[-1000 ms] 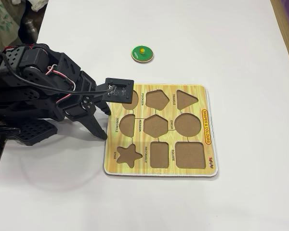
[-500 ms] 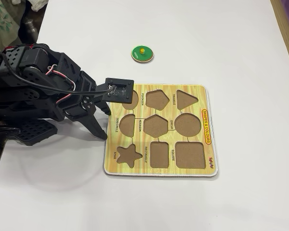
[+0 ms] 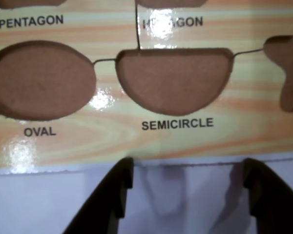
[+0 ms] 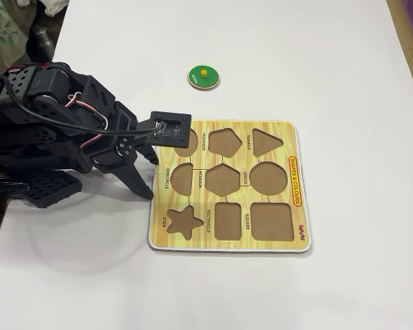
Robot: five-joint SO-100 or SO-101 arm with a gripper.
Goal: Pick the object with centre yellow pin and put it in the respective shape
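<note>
A green round piece with a yellow centre pin (image 4: pixel 203 76) lies on the white table beyond the board's far edge, apart from the arm. The wooden shape board (image 4: pixel 301 214) has empty cut-outs, among them circle (image 4: pixel 268 177), semicircle (image 4: pixel 182 179) and star (image 4: pixel 184 221). My gripper (image 4: pixel 149 177) hangs over the table at the board's left edge, open and empty. In the wrist view the gripper (image 3: pixel 188 166) stands just short of the board (image 3: pixel 88 141), facing the semicircle hole (image 3: pixel 173 78) and oval hole (image 3: pixel 41 80). The green piece is out of the wrist view.
The arm's black body (image 4: pixel 48 130) fills the left side of the fixed view. The camera mount (image 4: pixel 171 129) partly hides the oval hole. White table (image 4: pixel 296 55) lies round the board; its right edge shows at the far right.
</note>
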